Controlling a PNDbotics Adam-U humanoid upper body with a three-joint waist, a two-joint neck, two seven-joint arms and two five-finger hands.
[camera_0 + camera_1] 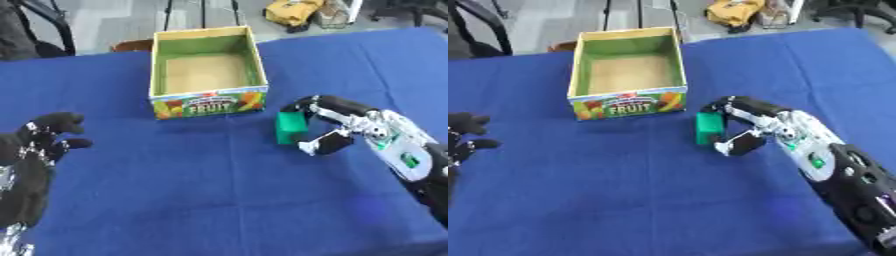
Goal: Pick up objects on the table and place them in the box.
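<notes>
Fingers (325, 106) round green block (290, 128), blue tablecloth (201, 190)

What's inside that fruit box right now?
Nothing visible: the fruit box shows only bare brown floor and green walls. Its front wall hides a strip of floor. The green block sits outside, in the right hand.

Bench (192, 200): covered with a blue cloth, lying slightly askew in view.
Floor (114, 22): grey, beyond the far edge.
Yellow bag (293, 12): on the floor, just right of centre.
Chair (44, 20): black frame, far left.
Dark legs (203, 12): thin uprights behind the bench, centre.
</notes>
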